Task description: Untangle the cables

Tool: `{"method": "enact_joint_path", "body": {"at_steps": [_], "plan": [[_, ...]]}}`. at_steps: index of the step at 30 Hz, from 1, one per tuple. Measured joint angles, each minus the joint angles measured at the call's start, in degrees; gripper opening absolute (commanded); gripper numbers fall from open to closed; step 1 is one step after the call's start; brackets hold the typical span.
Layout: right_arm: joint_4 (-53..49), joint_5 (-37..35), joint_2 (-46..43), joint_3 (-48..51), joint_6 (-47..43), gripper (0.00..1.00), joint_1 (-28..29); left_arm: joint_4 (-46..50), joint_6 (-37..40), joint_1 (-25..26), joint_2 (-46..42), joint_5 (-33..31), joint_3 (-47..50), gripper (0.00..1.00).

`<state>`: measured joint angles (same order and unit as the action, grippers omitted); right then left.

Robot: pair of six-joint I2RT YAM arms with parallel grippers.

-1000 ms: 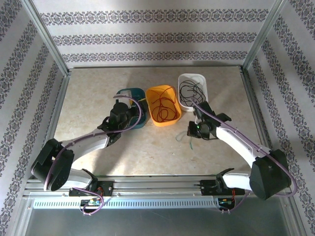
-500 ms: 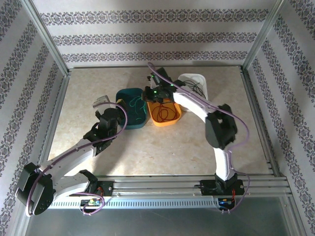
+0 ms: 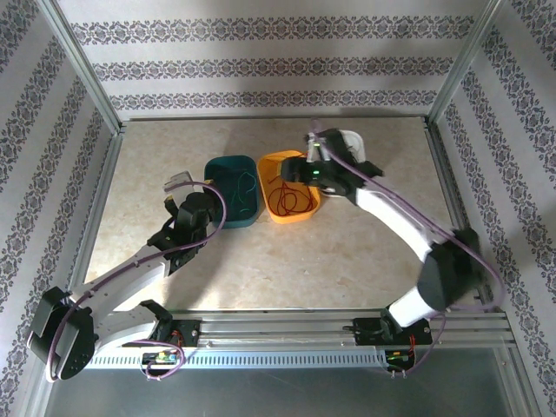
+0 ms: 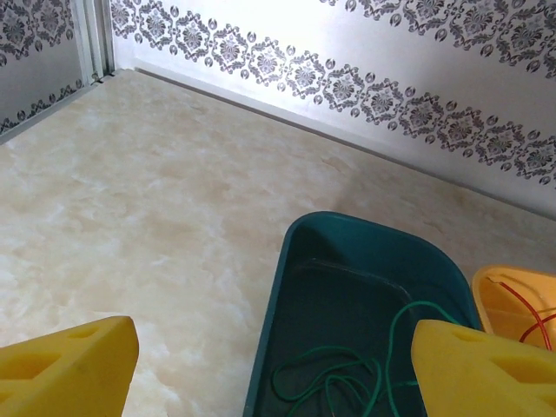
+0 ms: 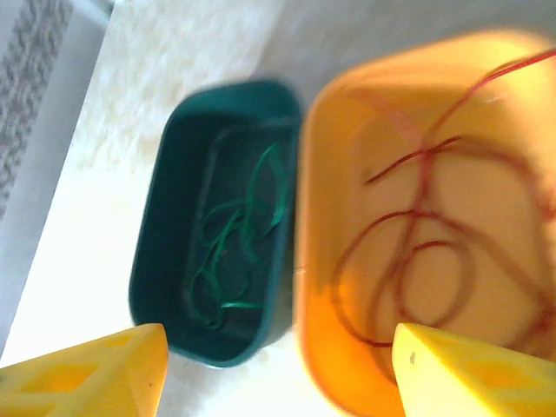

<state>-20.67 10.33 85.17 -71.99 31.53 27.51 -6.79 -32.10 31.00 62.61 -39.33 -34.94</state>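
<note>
Top external view gave you the whole layout. On the pale marble-patterned tabletop (image 3: 287, 261), a dark teal rectangular plastic bin (image 3: 228, 159) and an orange rectangular plastic bin (image 3: 291, 217) sat right beside each other. A white plastic bin (image 3: 352, 139) stood just beyond the orange one, mostly hidden by your right arm, so you could not tell what it held. A thin green cable (image 3: 243, 182) lay looped inside the teal bin, and a thin red cable (image 3: 287, 198) lay coiled inside the orange bin. Your left gripper (image 3: 174, 191) hung above the table just left of the teal bin. Your right gripper (image 3: 295, 169) hung over the far part of the orange bin.

In the left wrist view, the left gripper (image 4: 276, 369) had its yellow fingertips (image 4: 69, 365) spread wide with nothing between them. The teal bin (image 4: 278, 330) lay ahead with the green cable (image 4: 343, 378) on its floor. A corner of the orange bin (image 4: 512, 295) showed at the right with a bit of the red cable (image 4: 534, 323).

The right wrist view was blurred, yet you could see the right gripper (image 5: 278, 373) with its jaws wide apart and empty above both bins. The green cable (image 5: 239, 230) lay in the teal bin (image 5: 152, 252), and the red cable (image 5: 408, 261) lay in loops in the orange bin (image 5: 317, 217), the two cables apart.
</note>
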Motion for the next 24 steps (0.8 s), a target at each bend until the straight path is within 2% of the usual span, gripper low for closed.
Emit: {"method": "enact_joint_path", "body": {"at_steps": [3, 4, 5, 10, 12, 15, 18, 24], "plan": [[0.39, -3.37, -8.04, 6.95, -0.68, 0.72, -5.11, 0.44, 0.37, 0.00, 0.28, -0.96, 0.00, 0.85], [0.57, -4.52, -10.73, 10.08, -0.94, 0.76, -6.78, 1.14, 0.59, -0.07, 0.26, -1.86, -0.02, 0.98], [0.46, -5.95, -13.49, 13.44, -1.36, 0.97, -8.28, 2.23, 1.09, -0.13, 0.15, -3.13, -0.02, 0.99], [0.76, -15.80, -28.96, 29.16, -6.10, 0.98, -12.22, 7.02, 4.98, -0.74, -2.86, -12.79, 1.09, 0.99], [4.79, -19.69, -35.54, 34.95, -9.31, 0.98, -12.26, 7.58, 6.93, -2.05, -5.11, -16.13, 2.75, 0.99], [18.36, -25.44, -43.50, 46.07, -16.39, 0.98, -12.28, 8.13, 8.39, -6.05, -8.33, -19.32, 6.21, 0.99], [30.45, -30.47, -41.99, 54.31, -22.27, 0.98, -12.41, 7.72, 9.51, -9.22, -10.08, -20.74, 10.05, 0.99], [53.46, -37.40, -19.63, 59.21, -27.28, 0.98, -13.53, -0.59, 15.30, -11.30, -6.29, -20.37, 18.29, 0.99]]}}
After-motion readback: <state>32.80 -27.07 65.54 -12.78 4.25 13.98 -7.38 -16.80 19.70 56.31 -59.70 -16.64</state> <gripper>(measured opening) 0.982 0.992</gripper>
